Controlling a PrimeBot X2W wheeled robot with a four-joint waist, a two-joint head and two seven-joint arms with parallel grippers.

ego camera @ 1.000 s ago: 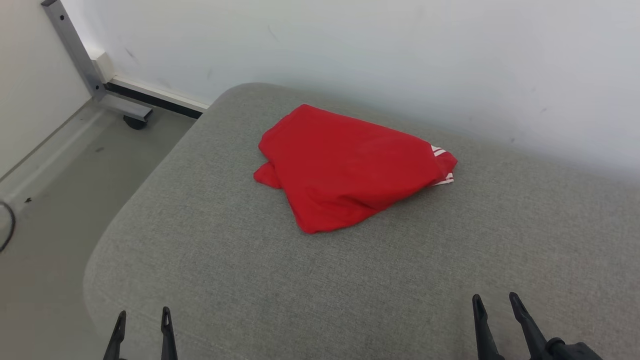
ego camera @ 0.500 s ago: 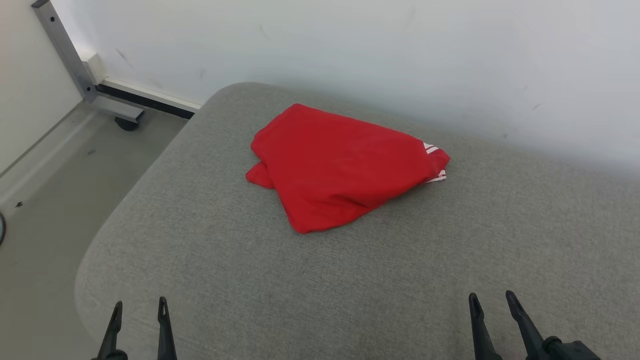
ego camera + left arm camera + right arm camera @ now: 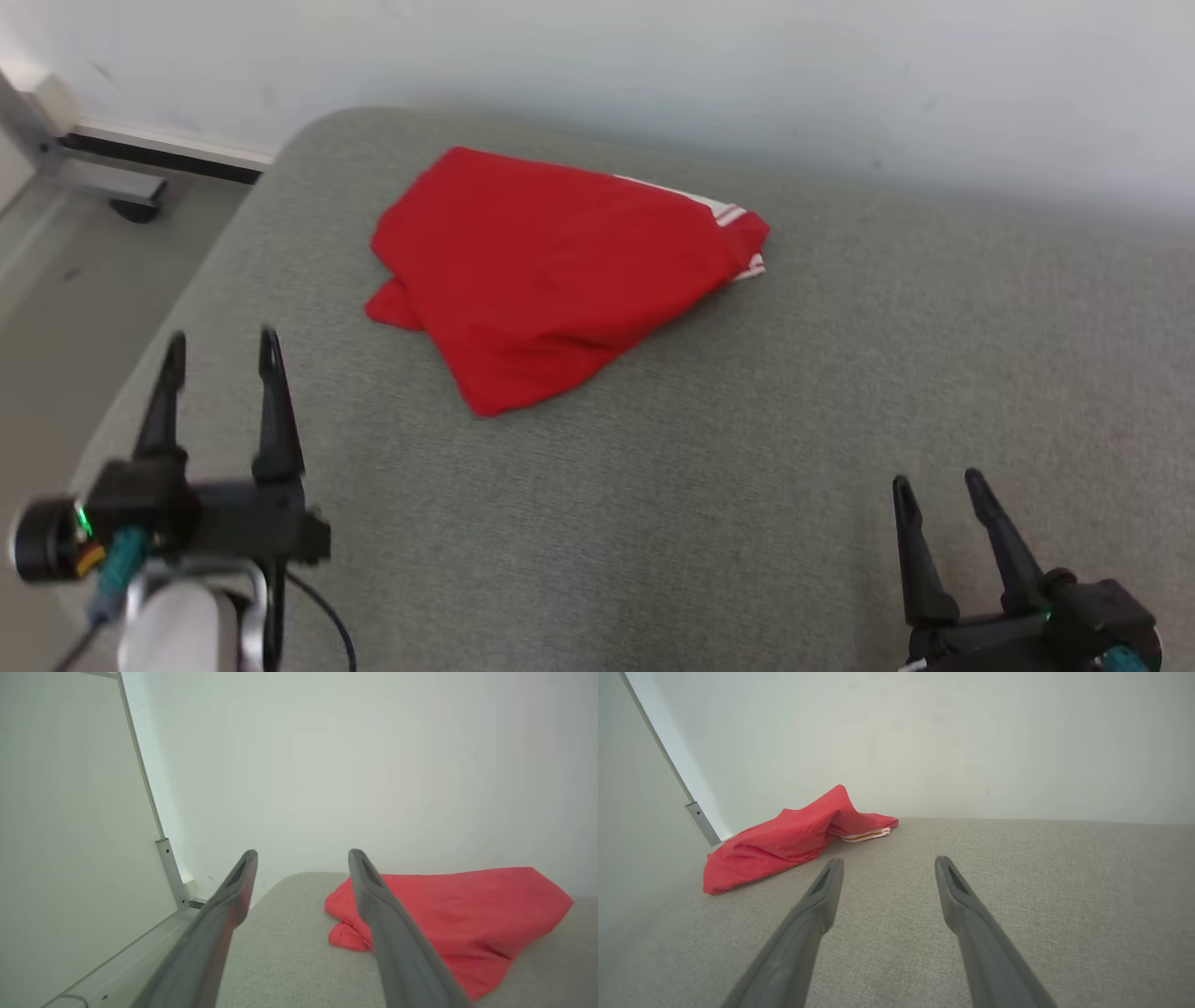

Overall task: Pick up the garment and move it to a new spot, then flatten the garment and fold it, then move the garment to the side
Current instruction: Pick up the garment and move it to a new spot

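Note:
A red garment [image 3: 551, 266] with a white striped edge lies bunched on the grey cushioned surface [image 3: 709, 485], toward its far left part. My left gripper [image 3: 220, 345] hangs open above the surface's left edge, short of the garment and to its left. At the lower right my right gripper [image 3: 934, 483] is open too, well clear of the cloth. In the left wrist view the garment [image 3: 458, 910] lies ahead and to the right of the open left gripper [image 3: 302, 855]. Seen from the right wrist, the garment [image 3: 794, 837] sits ahead to the left of the open right gripper [image 3: 887, 861].
A pale wall [image 3: 653, 56] runs close behind the surface. At the far left stands a metal frame leg with a caster [image 3: 131, 201] on the floor [image 3: 47, 336], beyond the surface's rounded left edge.
The camera has tilted, so the whole picture shifted up and left. My left arm has risen and reached forward toward the garment's left side. The right gripper shows slightly higher. The garment has not moved.

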